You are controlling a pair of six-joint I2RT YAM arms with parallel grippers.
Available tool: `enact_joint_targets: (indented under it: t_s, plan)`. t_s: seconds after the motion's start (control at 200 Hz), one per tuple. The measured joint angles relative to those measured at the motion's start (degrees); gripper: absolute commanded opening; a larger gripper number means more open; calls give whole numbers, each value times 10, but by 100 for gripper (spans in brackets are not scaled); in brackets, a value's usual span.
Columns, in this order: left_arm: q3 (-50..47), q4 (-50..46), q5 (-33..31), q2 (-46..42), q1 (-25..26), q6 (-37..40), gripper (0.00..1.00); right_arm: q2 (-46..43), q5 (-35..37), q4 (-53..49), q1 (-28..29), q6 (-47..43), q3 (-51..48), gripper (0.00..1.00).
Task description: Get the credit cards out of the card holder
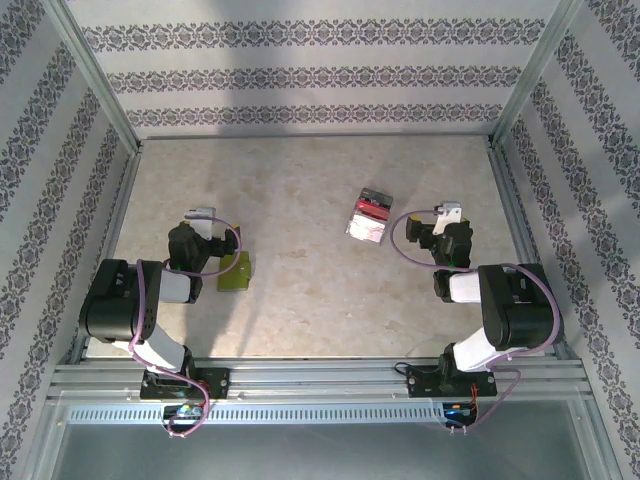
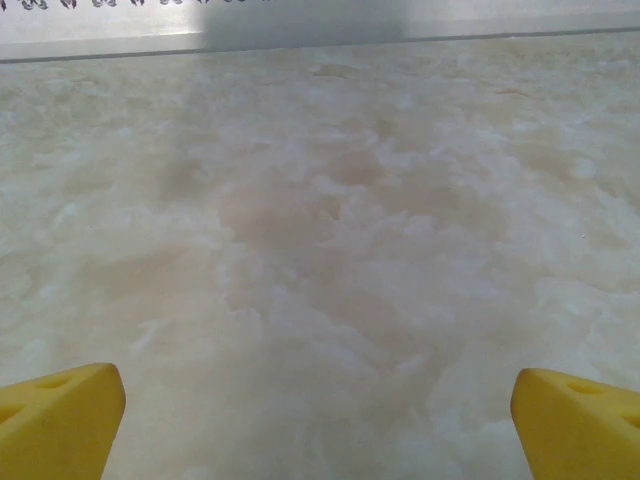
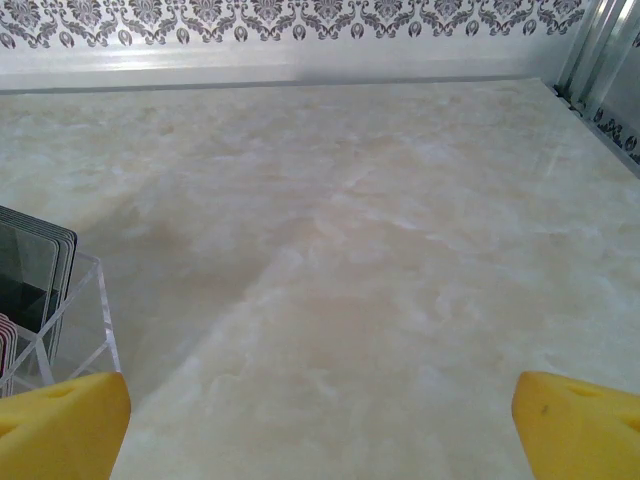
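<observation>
The card holder (image 1: 366, 222) is a small clear plastic stand on the table, right of centre. The credit cards (image 1: 372, 206) stand upright in it, red and dark ones among them. In the right wrist view the card holder (image 3: 88, 318) sits at the left edge with dark credit cards (image 3: 38, 262) in its slots. My right gripper (image 3: 320, 400) is open just to the right of it, over bare table, and shows in the top view too (image 1: 450, 238). My left gripper (image 2: 318, 400) is open above the bare table, far to the left of the holder (image 1: 198, 240).
A small olive-green flat thing (image 1: 236, 271) lies beside the left arm. Patterned walls and metal rails (image 1: 130, 140) close in the table on three sides. Marbled tabletop (image 1: 300, 270) stretches between the two arms.
</observation>
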State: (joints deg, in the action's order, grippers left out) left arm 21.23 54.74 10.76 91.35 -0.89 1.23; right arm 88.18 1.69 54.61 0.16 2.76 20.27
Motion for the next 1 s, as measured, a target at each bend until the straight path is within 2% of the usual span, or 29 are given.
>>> enact_joint_targets:
  t_s: [0.864, 0.999]
  plan:
    - [0, 0, 0, 0, 0, 0, 99, 0, 0, 0, 0, 0, 0, 98]
    - [2, -4, -22, 0, 0, -3, 99, 0, 0, 0, 0, 0, 0, 98]
